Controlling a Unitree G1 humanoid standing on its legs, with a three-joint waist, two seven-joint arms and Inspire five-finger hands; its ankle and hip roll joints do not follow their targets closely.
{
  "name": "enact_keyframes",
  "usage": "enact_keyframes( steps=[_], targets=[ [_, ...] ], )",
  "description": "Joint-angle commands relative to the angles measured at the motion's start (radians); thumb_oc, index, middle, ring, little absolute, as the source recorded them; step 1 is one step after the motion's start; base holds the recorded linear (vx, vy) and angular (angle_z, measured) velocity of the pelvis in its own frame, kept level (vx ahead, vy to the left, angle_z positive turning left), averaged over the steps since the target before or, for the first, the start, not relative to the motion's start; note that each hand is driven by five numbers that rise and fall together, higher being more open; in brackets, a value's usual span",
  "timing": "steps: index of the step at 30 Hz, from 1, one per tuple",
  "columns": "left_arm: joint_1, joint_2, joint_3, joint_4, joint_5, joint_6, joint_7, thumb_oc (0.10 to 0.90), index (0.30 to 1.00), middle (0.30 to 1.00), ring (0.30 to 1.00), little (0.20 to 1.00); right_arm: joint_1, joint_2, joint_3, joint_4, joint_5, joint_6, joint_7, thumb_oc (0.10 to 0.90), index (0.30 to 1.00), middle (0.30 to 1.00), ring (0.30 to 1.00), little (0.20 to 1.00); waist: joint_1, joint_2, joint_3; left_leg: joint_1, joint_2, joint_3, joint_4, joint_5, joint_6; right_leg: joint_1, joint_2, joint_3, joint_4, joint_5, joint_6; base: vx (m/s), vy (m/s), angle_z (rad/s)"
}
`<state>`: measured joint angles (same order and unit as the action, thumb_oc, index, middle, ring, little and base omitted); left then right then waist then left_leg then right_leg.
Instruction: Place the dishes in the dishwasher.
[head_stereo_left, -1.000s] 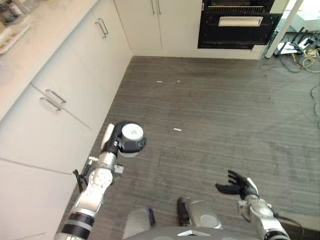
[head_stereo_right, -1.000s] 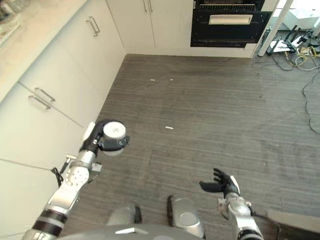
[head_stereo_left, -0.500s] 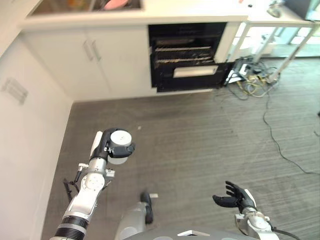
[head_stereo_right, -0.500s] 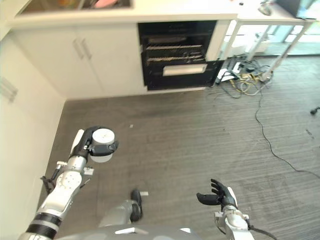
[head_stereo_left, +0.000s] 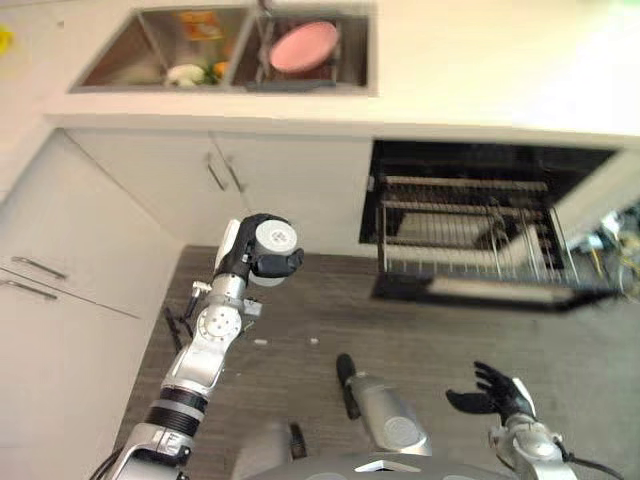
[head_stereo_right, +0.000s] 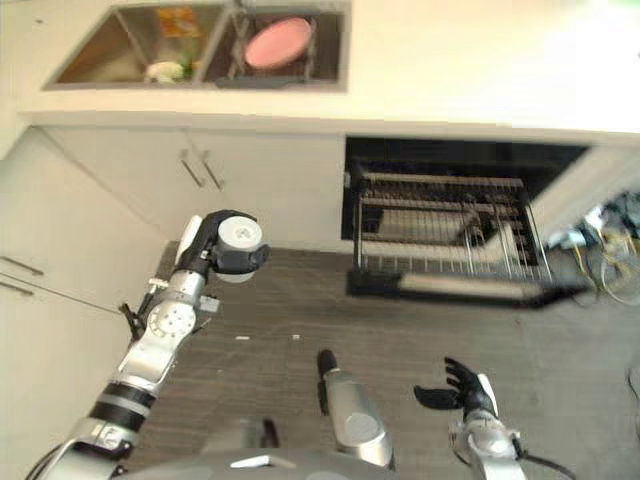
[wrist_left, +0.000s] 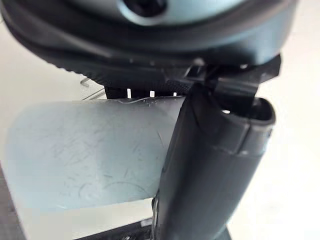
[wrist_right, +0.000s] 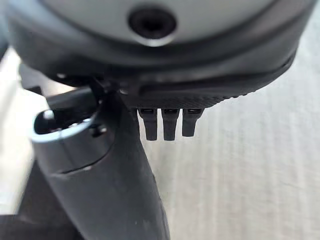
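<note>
the left hand (head_stereo_left: 243, 262) is gripping a cup (head_stereo_left: 269, 251), not yet in the open dishwasher (head_stereo_left: 480, 235) off to its right, while the right hand (head_stereo_left: 497, 388) is hanging open.

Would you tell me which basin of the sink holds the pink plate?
The right-hand basin, nearer the dishwasher, holds the pink plate; the left basin holds smaller items.

Pale cabinets (head_stereo_left: 140, 190), light countertop (head_stereo_left: 480, 60), grey plank floor (head_stereo_left: 300, 320)

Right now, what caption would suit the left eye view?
Left robot hand carries a pale cup toward the open dishwasher.
</note>
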<state>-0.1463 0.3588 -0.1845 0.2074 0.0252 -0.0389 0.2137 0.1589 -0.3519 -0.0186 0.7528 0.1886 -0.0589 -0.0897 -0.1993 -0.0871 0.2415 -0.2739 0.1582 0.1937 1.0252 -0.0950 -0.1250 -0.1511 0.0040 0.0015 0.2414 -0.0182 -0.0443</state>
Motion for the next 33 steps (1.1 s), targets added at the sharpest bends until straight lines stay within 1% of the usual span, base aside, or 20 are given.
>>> enact_keyframes(
  steps=[1, 2, 3, 5, 6, 8, 10, 11, 12, 14, 15, 16, 17, 18, 20, 21, 25, 28, 30, 33],
  targets=[
    [-0.080, 0.061, -0.016, -0.081, -0.044, -0.119, 0.024, 0.400, 0.300, 0.300, 0.300, 0.300, 0.005, -0.043, 0.024, -0.008, 0.050, -0.013, -0.030, 0.800, 0.900, 0.900, 0.900, 0.900, -0.034, -0.004, -0.076, 0.135, 0.079, -0.021, -0.556, 0.106, 0.011, 0.113, -0.086, 0.108, -0.012, -0.105, 0.118, 0.41, 0.605, -0.01],
    [-0.086, 0.077, -0.014, -0.070, -0.046, -0.122, 0.044, 0.400, 0.300, 0.300, 0.300, 0.300, -0.014, -0.057, 0.033, 0.009, 0.036, -0.010, -0.042, 0.800, 0.900, 0.900, 0.900, 0.900, -0.017, 0.012, -0.088, 0.168, 0.122, -0.180, -0.718, 0.173, -0.015, 0.104, -0.107, 0.178, 0.008, -0.124, 0.143, 0.41, 0.600, -0.37],
    [-0.087, 0.077, -0.014, -0.069, -0.046, -0.122, 0.044, 0.400, 0.300, 0.300, 0.300, 0.300, -0.014, -0.057, 0.033, 0.009, 0.036, -0.010, -0.042, 0.800, 0.900, 0.900, 0.900, 0.900, -0.018, 0.013, -0.090, 0.167, 0.122, -0.180, -0.726, 0.181, -0.016, 0.101, -0.107, 0.177, 0.005, -0.120, 0.142, 0.26, 0.516, -0.76],
    [-0.086, 0.092, -0.011, -0.074, -0.042, -0.123, 0.062, 0.400, 0.300, 0.300, 0.300, 0.300, -0.029, -0.072, 0.034, 0.016, 0.022, -0.008, -0.052, 0.800, 0.900, 0.900, 0.900, 0.900, 0.003, 0.017, -0.094, 0.170, 0.105, -0.352, -0.726, 0.191, -0.042, 0.098, -0.131, 0.236, 0.006, -0.123, 0.160, 0.25, 0.497, -1.01],
    [-0.105, 0.083, -0.020, -0.069, -0.042, -0.126, 0.048, 0.400, 0.300, 0.300, 0.300, 0.300, -0.025, -0.061, 0.010, 0.035, 0.020, -0.001, -0.037, 0.800, 0.900, 0.900, 0.900, 0.900, -0.028, 0.046, -0.122, 0.232, 0.091, -0.307, -0.831, 0.098, -0.068, 0.106, -0.171, 0.244, 0.004, -0.109, 0.187, 0.35, 0.688, -1.08],
    [-0.120, 0.082, -0.035, -0.066, -0.040, -0.124, 0.042, 0.400, 0.300, 0.300, 0.300, 0.300, -0.021, -0.050, -0.008, 0.043, 0.028, 0.003, -0.036, 0.800, 0.900, 0.900, 0.900, 0.900, -0.035, 0.050, -0.133, 0.259, 0.081, -0.263, -0.867, 0.066, -0.076, 0.113, -0.201, 0.251, -0.015, -0.089, 0.202, 0.20, 0.448, -0.81],
    [-0.134, 0.092, -0.052, -0.056, -0.029, -0.125, 0.038, 0.400, 0.300, 0.300, 0.300, 0.300, -0.034, -0.044, -0.017, 0.069, 0.034, 0.003, -0.043, 0.800, 0.900, 0.900, 0.900, 0.900, -0.031, 0.032, -0.132, 0.259, 0.018, -0.253, -0.845, -0.004, -0.047, 0.098, -0.263, 0.284, -0.058, 0.033, 0.231, 0.04, 0.421, -0.36],
    [-0.142, 0.107, -0.058, -0.043, -0.015, -0.122, 0.034, 0.400, 0.300, 0.300, 0.300, 0.300, -0.047, -0.022, -0.020, 0.082, 0.044, 0.005, -0.041, 0.800, 0.900, 0.900, 0.900, 0.900, -0.034, 0.018, -0.132, 0.265, -0.007, -0.198, -0.845, -0.035, -0.026, 0.073, -0.290, 0.289, -0.111, 0.130, 0.248, 0.00, 0.383, -0.15],
    [-0.143, 0.108, -0.059, -0.042, -0.015, -0.122, 0.034, 0.400, 0.300, 0.300, 0.300, 0.300, -0.047, -0.021, -0.019, 0.082, 0.044, 0.005, -0.041, 0.800, 0.900, 0.900, 0.900, 0.900, -0.029, 0.017, -0.132, 0.266, -0.008, -0.193, -0.845, -0.036, -0.025, 0.073, -0.292, 0.294, -0.116, 0.134, 0.249, -0.03, 0.328, -0.54],
    [-0.157, 0.113, -0.065, -0.030, -0.014, -0.120, 0.042, 0.400, 0.300, 0.300, 0.300, 0.300, -0.071, -0.011, -0.006, 0.088, 0.043, 0.003, -0.042, 0.800, 0.900, 0.900, 0.900, 0.900, -0.029, 0.008, -0.130, 0.267, -0.028, -0.150, -0.847, -0.044, -0.007, 0.038, -0.305, 0.287, -0.162, 0.231, 0.269, -0.05, 0.226, -1.15],
    [-0.159, 0.118, -0.064, -0.025, -0.012, -0.118, 0.047, 0.400, 0.300, 0.300, 0.300, 0.300, -0.081, -0.010, -0.001, 0.085, 0.038, 0.002, -0.044, 0.800, 0.900, 0.900, 0.900, 0.900, -0.021, 0.006, -0.124, 0.276, -0.032, -0.111, -0.862, -0.062, 0.005, 0.008, -0.314, 0.255, -0.195, 0.284, 0.273, -0.12, 0.286, -0.82],
    [-0.154, 0.123, -0.059, -0.022, -0.012, -0.117, 0.049, 0.400, 0.300, 0.300, 0.300, 0.300, -0.094, -0.014, 0.006, 0.073, 0.035, -0.003, -0.045, 0.800, 0.900, 0.900, 0.900, 0.900, -0.010, 0.009, -0.112, 0.282, -0.029, -0.071, -0.859, -0.070, 0.012, -0.029, -0.322, 0.153, -0.211, 0.307, 0.269, -0.10, 0.194, -0.05],
    [-0.154, 0.123, -0.059, -0.022, -0.012, -0.117, 0.049, 0.400, 0.300, 0.300, 0.300, 0.300, -0.094, -0.014, 0.006, 0.073, 0.035, -0.003, -0.045, 0.800, 0.900, 0.900, 0.900, 0.900, -0.010, 0.009, -0.112, 0.282, -0.029, -0.071, -0.859, -0.070, 0.012, -0.029, -0.322, 0.153, -0.211, 0.307, 0.269, -0.31, 0.410, -0.70],
    [-0.142, 0.125, -0.042, -0.037, -0.017, -0.118, 0.044, 0.400, 0.300, 0.300, 0.300, 0.300, -0.132, -0.018, 0.034, 0.060, 0.017, -0.011, -0.057, 0.800, 0.900, 0.900, 0.900, 0.900, 0.024, 0.032, -0.095, 0.276, -0.035, 0.029, -0.848, -0.087, 0.038, -0.008, -0.326, -0.166, -0.238, 0.202, 0.269, -0.25, 0.310, -0.79],
    [-0.142, 0.125, -0.041, -0.037, -0.017, -0.117, 0.044, 0.400, 0.300, 0.300, 0.300, 0.300, -0.133, -0.018, 0.034, 0.059, 0.017, -0.011, -0.057, 0.800, 0.900, 0.900, 0.900, 0.900, 0.023, 0.029, -0.097, 0.273, -0.038, 0.028, -0.849, -0.083, 0.038, -0.011, -0.329, -0.166, -0.239, 0.204, 0.269, -0.21, 0.206, -1.35],
    [-0.132, 0.119, -0.028, -0.046, -0.024, -0.115, 0.045, 0.400, 0.300, 0.300, 0.300, 0.300, -0.146, -0.017, 0.049, 0.028, 0.012, -0.013, -0.061, 0.800, 0.900, 0.900, 0.900, 0.900, 0.038, 0.040, -0.088, 0.278, -0.032, 0.078, -0.872, -0.059, 0.054, -0.016, -0.321, -0.182, -0.138, 0.161, 0.262, -0.29, 0.136, -1.65],
    [-0.126, 0.113, -0.026, -0.049, -0.029, -0.115, 0.037, 0.400, 0.300, 0.300, 0.300, 0.300, -0.137, -0.030, 0.038, -0.070, 0.006, -0.028, -0.075, 0.800, 0.900, 0.900, 0.900, 0.900, 0.076, 0.055, -0.111, 0.249, -0.020, 0.134, -0.879, -0.030, 0.070, 0.122, -0.360, -0.147, 0.006, 0.134, 0.248, -0.25, 0.060, -0.93],
    [-0.110, 0.095, -0.028, -0.054, -0.019, -0.104, 0.037, 0.400, 0.300, 0.300, 0.300, 0.300, -0.099, -0.041, 0.021, -0.141, -0.020, -0.020, -0.065, 0.800, 0.900, 0.900, 0.900, 0.900, 0.077, 0.039, -0.147, 0.260, -0.035, 0.131, -0.874, -0.030, 0.061, 0.160, -0.336, -0.099, -0.067, 0.134, 0.253, -0.01, -0.087, -0.31],
    [-0.110, 0.091, -0.022, -0.047, -0.018, -0.112, 0.037, 0.400, 0.300, 0.300, 0.300, 0.300, -0.098, -0.042, 0.023, -0.176, -0.032, -0.025, -0.066, 0.800, 0.900, 0.900, 0.900, 0.900, 0.086, 0.020, -0.166, 0.249, -0.022, 0.143, -0.845, -0.034, 0.052, 0.210, -0.312, -0.117, -0.195, 0.123, 0.277, -0.07, -0.205, -0.16],
    [-0.111, 0.082, -0.019, -0.043, -0.022, -0.116, 0.041, 0.400, 0.300, 0.300, 0.300, 0.300, -0.094, -0.056, 0.027, -0.233, -0.062, -0.025, -0.061, 0.800, 0.900, 0.900, 0.900, 0.900, 0.085, 0.020, -0.173, 0.263, -0.008, 0.150, -0.877, -0.015, 0.042, 0.210, -0.291, -0.118, -0.235, 0.101, 0.271, -0.06, -0.137, -0.99]
  ],
)
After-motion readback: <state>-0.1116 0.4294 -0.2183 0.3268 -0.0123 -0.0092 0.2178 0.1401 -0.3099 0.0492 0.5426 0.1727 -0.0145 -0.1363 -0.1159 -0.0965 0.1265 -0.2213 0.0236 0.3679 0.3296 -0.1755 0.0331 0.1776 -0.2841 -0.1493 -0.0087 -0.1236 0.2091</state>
